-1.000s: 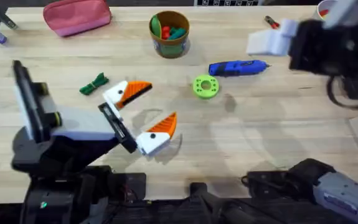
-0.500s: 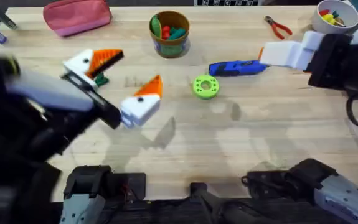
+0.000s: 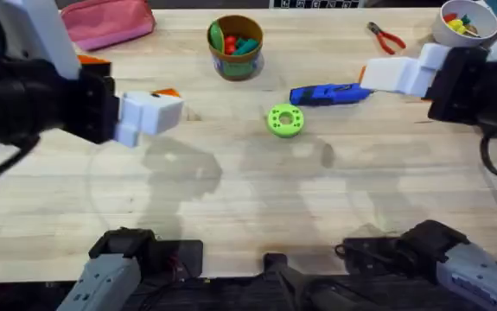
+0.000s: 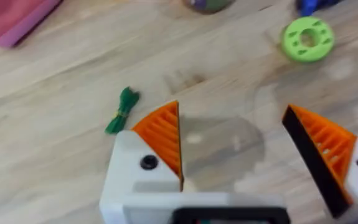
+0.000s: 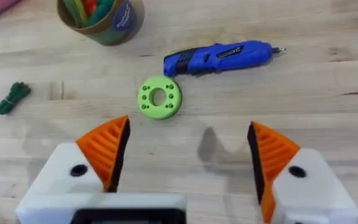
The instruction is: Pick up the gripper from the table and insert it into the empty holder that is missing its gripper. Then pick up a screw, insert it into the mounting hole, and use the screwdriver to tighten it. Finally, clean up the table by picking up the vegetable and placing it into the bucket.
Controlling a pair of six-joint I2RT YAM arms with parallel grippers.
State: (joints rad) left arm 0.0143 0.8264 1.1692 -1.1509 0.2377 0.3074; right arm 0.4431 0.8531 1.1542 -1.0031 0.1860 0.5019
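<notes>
table (image 3: 257, 203), pale wood, overhead view. vegetable (image 4: 122, 111): small dark green sprig lying flat on bare wood, upper left of the left wrist view, also at the left edge of the right wrist view; in the overhead it seems hidden under the left arm, so its spot there is hard to fix. likely very light, soft and thin, low to the surface; best taken across the narrow middle, where it looks bound, with fingertips brought right down to the wood, as it may slide or flip. bucket (image 3: 235, 45): orange-brown cup with toys inside, upper centre of the overhead, well apart from the sprig. screwdriver (image 3: 329, 93): blue handle, lying on its side, upper right of centre, its tip just beside the right arm's white finger; rigid, and apt to roll. green disc (image 3: 284, 120): centre, just below the screwdriver. pliers (image 3: 386, 37): red handles, upper right. pink pouch (image 3: 110, 22): upper left. white bowl (image 3: 460, 19): top right corner. left gripper (image 4: 231, 152): jaws wide apart, nothing between them, orange pads facing each other above bare wood, the sprig near the left pad. right gripper (image 5: 188, 155): jaws likewise spread and empty, the disc and screwdriver beyond its tips.
</notes>
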